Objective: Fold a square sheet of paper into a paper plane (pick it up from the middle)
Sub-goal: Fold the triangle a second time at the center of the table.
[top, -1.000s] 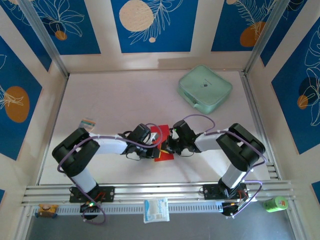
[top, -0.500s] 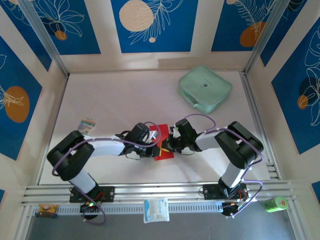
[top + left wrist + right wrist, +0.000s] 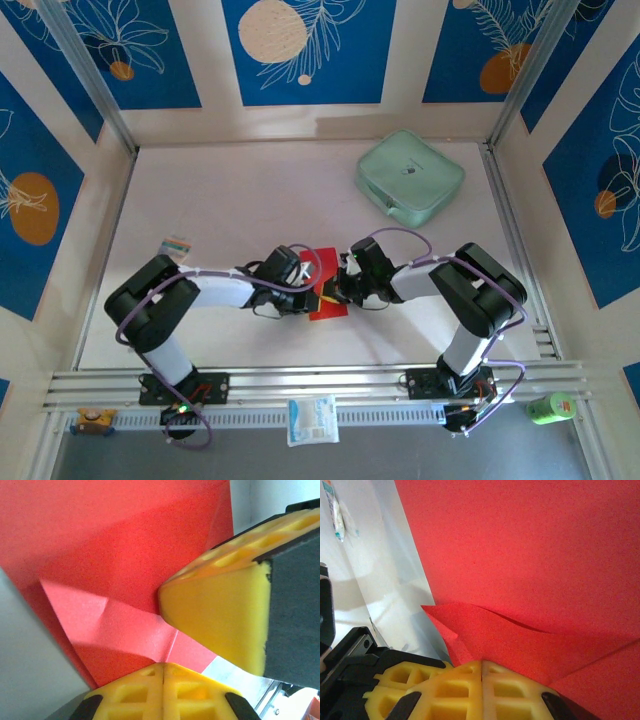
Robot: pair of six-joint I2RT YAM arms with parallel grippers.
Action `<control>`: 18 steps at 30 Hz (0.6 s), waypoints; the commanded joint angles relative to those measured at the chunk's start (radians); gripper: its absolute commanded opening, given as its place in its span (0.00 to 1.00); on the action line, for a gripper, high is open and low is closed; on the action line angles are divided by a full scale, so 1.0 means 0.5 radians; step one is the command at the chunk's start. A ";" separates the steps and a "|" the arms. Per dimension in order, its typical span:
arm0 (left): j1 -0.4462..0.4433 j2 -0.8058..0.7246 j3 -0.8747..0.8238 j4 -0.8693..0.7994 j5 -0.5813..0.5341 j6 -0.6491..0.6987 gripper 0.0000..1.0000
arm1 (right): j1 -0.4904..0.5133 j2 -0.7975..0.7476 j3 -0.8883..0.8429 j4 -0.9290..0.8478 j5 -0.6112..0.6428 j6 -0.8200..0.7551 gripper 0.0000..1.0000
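I am in the middle of folding. The red paper (image 3: 327, 308) lies on the bench (image 3: 250, 190), on the near side and about halfway between left and right. My two arms reach in to it, one from each side. It is not a plane yet. I can see some flaps and a few creases, but no sharp nose.

My left hand (image 3: 164, 669) is clenched. Its two yellow pads are pressed tight together, and a crease in the paper runs right up to where they meet. I think it is pinching a fold of the paper there. Just to the right of it, in the left wrist view, one big yellow finger (image 3: 220, 625) of my right hand sits on the paper too.

My right hand (image 3: 482, 664) is also clenched. A thin flap of the paper lifts up a little and goes in between its pads, so I think it is holding that flap. The two hands are very close together, almost touching.

I think the next move is to bring this flap over and press it down flat. For that, one hand should hold the paper in place while the other one moves. The edges need to line up, or the plane will come out crooked. The paper is thin, so I should pull softly or it may rip or crumple.

The green case (image 3: 410, 178) sits far back on the right, well away from the paper.
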 commanded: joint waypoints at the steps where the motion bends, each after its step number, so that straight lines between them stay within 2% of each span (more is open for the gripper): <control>1: 0.022 0.030 -0.108 -0.083 -0.071 -0.049 0.00 | -0.031 0.015 -0.012 -0.153 0.110 -0.029 0.04; 18: 0.059 0.082 -0.161 0.003 0.051 -0.048 0.00 | -0.274 -0.051 0.025 -0.177 0.146 -0.302 0.04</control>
